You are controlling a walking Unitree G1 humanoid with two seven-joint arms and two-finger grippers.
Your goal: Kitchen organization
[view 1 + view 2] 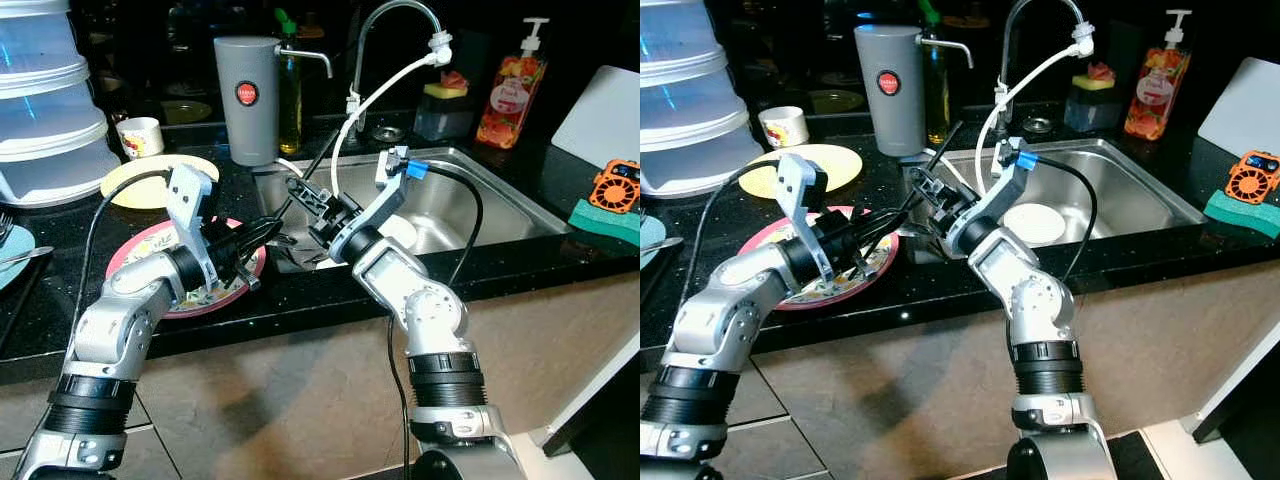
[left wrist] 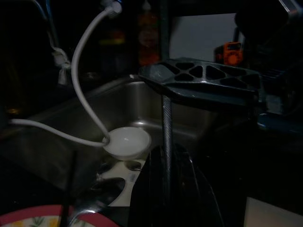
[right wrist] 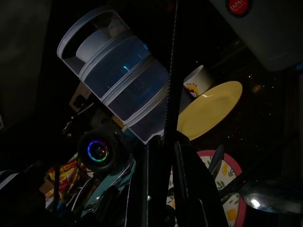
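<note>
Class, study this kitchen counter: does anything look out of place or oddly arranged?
Yes. A white hose hangs from the faucet tip and loops down into the sink, bending back up by a white bowl, an improvised look for a tap.

A: What sort of place is this?
B: Home kitchen. I'm in front of a steel sink (image 1: 500, 215) w/ faucet (image 1: 385, 40), set in a black counter (image 1: 330, 300). Soap bottle (image 1: 510, 90), sponge (image 1: 605, 220), pink plate (image 1: 135, 250), yellow plate (image 1: 125, 185), mug (image 1: 140, 137) etc. nearby.
</note>
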